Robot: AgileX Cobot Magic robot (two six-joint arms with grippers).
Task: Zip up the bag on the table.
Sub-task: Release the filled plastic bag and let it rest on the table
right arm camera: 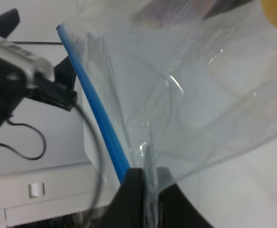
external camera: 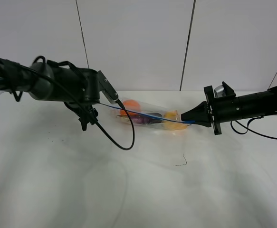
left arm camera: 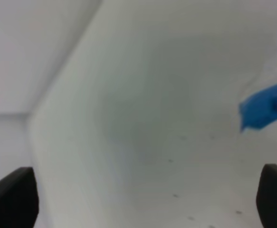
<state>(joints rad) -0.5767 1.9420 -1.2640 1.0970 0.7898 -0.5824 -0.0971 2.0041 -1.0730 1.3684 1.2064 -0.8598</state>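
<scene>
The bag [external camera: 150, 124] is on the white surface [external camera: 128, 190], near the middle, and its blue zipper strip [external camera: 143, 114] runs straight from one arm to the other. The right fingers [right arm camera: 133, 185] are clenched on the bag's corner, beside the strip. The left fingers [left arm camera: 10, 197] are spread wide and hold nothing — the strip's end is just near them.
</scene>
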